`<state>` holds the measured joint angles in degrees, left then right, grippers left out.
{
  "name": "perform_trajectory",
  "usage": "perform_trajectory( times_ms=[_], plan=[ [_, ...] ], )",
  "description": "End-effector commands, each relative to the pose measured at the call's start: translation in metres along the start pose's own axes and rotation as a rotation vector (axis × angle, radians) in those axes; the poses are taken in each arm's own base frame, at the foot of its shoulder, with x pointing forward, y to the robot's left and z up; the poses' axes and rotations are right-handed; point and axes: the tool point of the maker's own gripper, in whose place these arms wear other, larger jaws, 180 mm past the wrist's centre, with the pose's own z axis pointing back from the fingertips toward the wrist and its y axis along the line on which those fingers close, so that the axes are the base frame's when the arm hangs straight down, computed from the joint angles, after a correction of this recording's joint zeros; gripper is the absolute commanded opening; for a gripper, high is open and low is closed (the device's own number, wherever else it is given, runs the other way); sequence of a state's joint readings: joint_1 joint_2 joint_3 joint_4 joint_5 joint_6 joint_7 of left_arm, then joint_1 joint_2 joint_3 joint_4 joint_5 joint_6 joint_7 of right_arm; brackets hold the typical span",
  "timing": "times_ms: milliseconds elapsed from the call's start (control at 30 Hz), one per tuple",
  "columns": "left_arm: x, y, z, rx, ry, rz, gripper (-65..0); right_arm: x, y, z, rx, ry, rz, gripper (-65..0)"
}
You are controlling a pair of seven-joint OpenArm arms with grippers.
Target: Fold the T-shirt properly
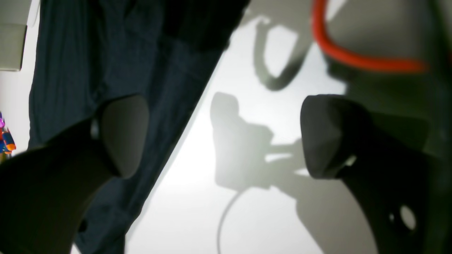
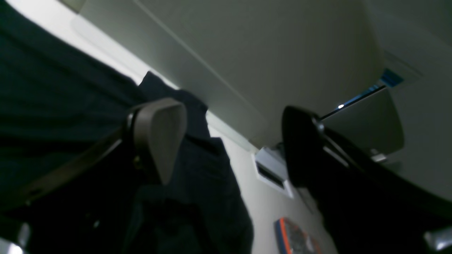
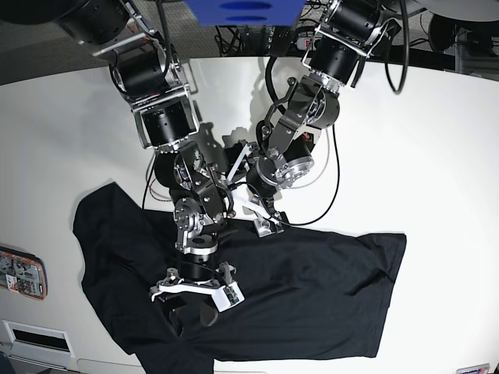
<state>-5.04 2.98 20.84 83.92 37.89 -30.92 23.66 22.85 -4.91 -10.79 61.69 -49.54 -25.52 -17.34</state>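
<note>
The T-shirt [image 3: 296, 296] lies spread and rumpled across the white table [image 3: 437, 140], filling the base view from nine o'clock round to four. At seven o'clock the right gripper [image 3: 195, 300] hovers over the crumpled left part, jaws apart and empty. At the centre the left gripper [image 3: 261, 218] sits at the top hem, jaws wide, holding nothing. A clean fold probably calls for flattening the bunched cloth first, then pinching one layer at an edge.

I see the T-shirt [image 3: 312, 288] plain black, no print, on a white table [image 3: 437, 140]. Arms black w/ silver bits. Red cable [image 1: 353, 58] in left wrist view. Blue panel [image 3: 242, 12] up top.
</note>
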Motion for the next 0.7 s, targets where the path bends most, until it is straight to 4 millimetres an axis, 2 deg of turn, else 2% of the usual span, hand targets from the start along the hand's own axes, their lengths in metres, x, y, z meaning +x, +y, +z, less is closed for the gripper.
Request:
perform_trajectory(
  times_ms=[0, 67, 233, 300, 367, 467, 533, 600, 667],
  plan=[
    [0.025, 0.016, 0.004, 0.042, -0.081, 0.013, 0.0, 0.021, -0.011, -0.006, -0.036, -0.056, -0.004, -20.6],
    [0.026, 0.014, 0.004, 0.041, -0.084, 0.015, -0.9, 0.022, -0.01, -0.006, -0.035, -0.058, -0.002, -20.6],
    [0.03, 0.018, 0.004, 0.047, -0.092, 0.017, -19.6, 0.021, -0.01, -0.006, -0.034, -0.058, -0.001, -20.6],
    [0.028, 0.019, 0.004, 0.05, -0.089, 0.016, -24.7, 0.021, -0.012, -0.005, -0.041, -0.058, -0.008, -20.6],
    [0.024, 0.021, 0.004, 0.054, -0.082, 0.018, -28.9, 0.03, -0.024, -0.005, -0.067, -0.083, -0.02, -20.6],
    [-0.005, 0.036, 0.007, 0.084, -0.029, 0.031, -31.7, 0.051, -0.045, -0.004, -0.112, -0.141, -0.084, -20.6],
    [-0.019, 0.047, 0.01, 0.1, -0.018, 0.082, -31.8, 0.056, -0.065, -0.004, -0.148, -0.165, -0.183, -20.6],
    [-0.039, 0.067, 0.02, 0.143, -0.006, 0.132, -31.9, 0.047, -0.085, -0.006, -0.186, -0.156, -0.289, -20.6],
    [-0.056, 0.087, 0.031, 0.182, -0.006, 0.19, -31.9, 0.026, -0.109, -0.009, -0.233, -0.13, -0.354, -20.6]
  ],
)
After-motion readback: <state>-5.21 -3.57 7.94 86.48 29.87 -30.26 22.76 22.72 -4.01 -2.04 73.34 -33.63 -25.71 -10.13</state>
